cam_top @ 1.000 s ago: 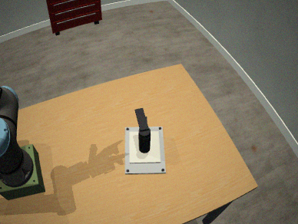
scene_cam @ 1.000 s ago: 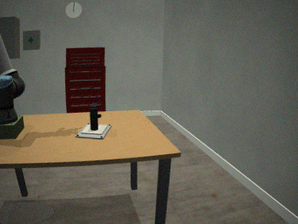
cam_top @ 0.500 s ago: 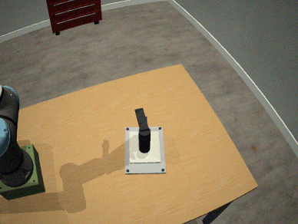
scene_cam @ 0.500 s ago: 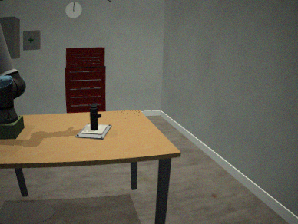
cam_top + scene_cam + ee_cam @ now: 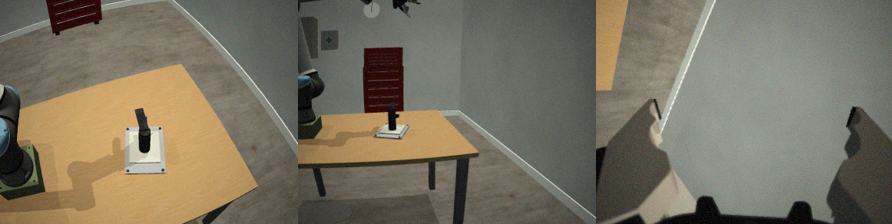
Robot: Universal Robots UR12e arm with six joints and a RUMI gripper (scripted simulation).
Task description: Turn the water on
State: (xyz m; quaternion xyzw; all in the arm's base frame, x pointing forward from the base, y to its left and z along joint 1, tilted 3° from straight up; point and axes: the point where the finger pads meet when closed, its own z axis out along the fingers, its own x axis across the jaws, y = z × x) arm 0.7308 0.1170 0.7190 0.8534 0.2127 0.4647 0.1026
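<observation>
The tap [image 5: 144,140] is a black upright cylinder on a white and grey plate [image 5: 144,149] in the middle of the wooden table. Its black lever [image 5: 140,117] sticks out from the top towards the far side. It also shows in the exterior view [image 5: 392,116]. My gripper [image 5: 403,5] is high above the table at the top edge of the exterior view, far from the tap. In the wrist view the gripper [image 5: 753,117] is open and empty; the fingers frame the grey wall and a strip of floor.
The arm's base [image 5: 15,169] stands on a green block at the table's left edge. A red drawer cabinet [image 5: 383,79] stands against the back wall. The table's right and front edges drop to the floor.
</observation>
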